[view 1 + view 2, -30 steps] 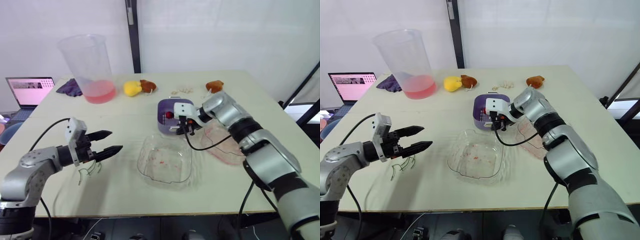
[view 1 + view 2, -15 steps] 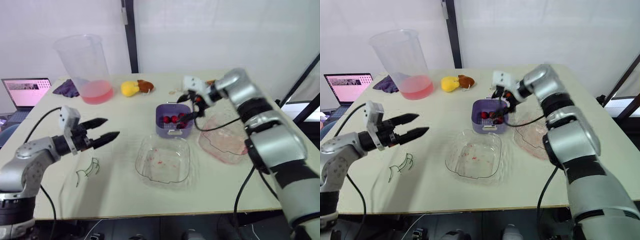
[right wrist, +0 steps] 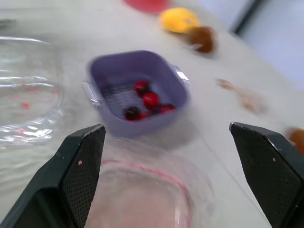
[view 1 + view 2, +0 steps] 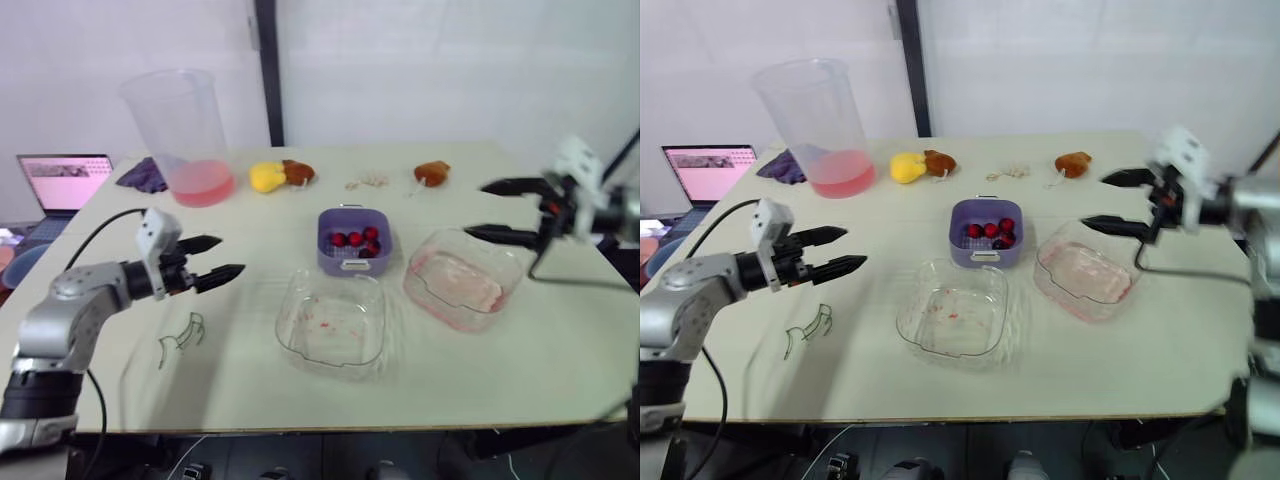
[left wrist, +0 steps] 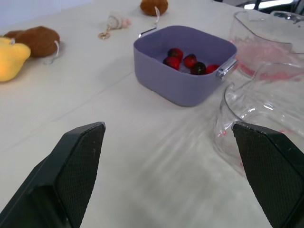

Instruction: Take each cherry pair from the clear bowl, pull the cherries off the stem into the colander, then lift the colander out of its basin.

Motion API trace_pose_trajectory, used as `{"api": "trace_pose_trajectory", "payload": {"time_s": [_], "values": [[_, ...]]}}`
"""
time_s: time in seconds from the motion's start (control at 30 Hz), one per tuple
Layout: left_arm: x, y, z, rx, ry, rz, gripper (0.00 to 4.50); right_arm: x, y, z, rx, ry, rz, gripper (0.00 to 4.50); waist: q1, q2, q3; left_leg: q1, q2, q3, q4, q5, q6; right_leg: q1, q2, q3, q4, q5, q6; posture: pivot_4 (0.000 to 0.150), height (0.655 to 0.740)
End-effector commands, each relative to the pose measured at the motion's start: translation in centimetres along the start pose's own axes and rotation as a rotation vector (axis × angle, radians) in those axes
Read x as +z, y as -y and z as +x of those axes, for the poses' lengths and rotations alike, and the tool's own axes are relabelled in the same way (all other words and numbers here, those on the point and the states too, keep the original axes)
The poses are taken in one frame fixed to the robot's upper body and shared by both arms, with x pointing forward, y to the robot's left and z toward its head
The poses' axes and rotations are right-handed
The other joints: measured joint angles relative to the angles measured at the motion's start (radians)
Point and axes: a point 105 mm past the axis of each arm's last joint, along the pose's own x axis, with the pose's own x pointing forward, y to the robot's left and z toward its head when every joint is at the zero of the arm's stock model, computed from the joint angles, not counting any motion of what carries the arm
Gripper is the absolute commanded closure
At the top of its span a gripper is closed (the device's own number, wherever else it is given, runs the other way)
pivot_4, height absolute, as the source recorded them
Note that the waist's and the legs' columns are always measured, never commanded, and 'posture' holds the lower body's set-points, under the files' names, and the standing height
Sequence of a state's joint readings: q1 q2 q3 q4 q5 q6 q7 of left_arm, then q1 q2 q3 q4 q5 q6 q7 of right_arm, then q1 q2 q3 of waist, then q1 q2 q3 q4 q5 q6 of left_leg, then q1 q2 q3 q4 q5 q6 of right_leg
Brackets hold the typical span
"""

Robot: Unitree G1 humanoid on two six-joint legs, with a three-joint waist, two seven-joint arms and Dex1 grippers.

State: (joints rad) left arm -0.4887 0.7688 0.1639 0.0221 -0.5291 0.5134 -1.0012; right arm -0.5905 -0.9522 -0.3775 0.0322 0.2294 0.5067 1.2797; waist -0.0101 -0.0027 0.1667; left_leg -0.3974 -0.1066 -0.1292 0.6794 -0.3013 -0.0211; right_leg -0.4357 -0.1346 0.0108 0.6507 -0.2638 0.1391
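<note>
Clear square plastic bowl [image 4: 330, 320], pink-smeared, sits nearest the table's front edge. Loose green stems [image 4: 180, 335] lie at its 9 o'clock, and the left gripper [image 4: 232, 256] beyond them is spread open. Just beside the bowl at 12 o'clock, the purple square plastic colander [image 4: 354, 258] holds red cherries [image 4: 354, 238]. A pink-stained clear basin [image 4: 460, 285] is at 2 o'clock, with the right gripper [image 4: 476, 209] wide open over its far rim.

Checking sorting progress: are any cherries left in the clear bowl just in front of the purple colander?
No, the clear bowl holds only red smears, while the cherries lie in the purple colander.
</note>
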Motion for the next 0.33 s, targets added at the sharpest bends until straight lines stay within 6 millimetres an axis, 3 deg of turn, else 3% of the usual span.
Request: {"api": "trace_pose_trajectory", "payload": {"time_s": [0.03,0.13,0.33], "values": [[0.6,0.1,-0.1,-0.022,0.004,0.033,0.00,0.5,-0.4,-3.4,-0.185,0.075,-0.008,0.02,-0.002,0.000,0.000,0.001,0.000,0.000,0.000,0.000,0.000,0.001,0.000,0.000,0.000,0.000,0.000,0.150,0.7400],[0.2,0.0,-0.4,-0.013,0.022,-0.010,0.00,-1.6,-1.5,-5.3,-0.266,0.032,0.030,0.02,-0.002,0.000,0.000,0.003,0.000,0.001,0.000,0.000,0.001,0.002,0.001,0.002,0.000,0.000,0.000,0.150,0.7400],[-2.6,0.2,-2.0,0.004,-0.030,-0.062,0.00,-2.6,-1.8,-7.0,-0.332,0.012,0.067,0.02,-0.007,0.001,0.000,0.007,0.001,0.005,-0.001,-0.001,0.001,0.004,0.001,0.005,0.000,0.000,0.000,0.150,0.7400]]}}
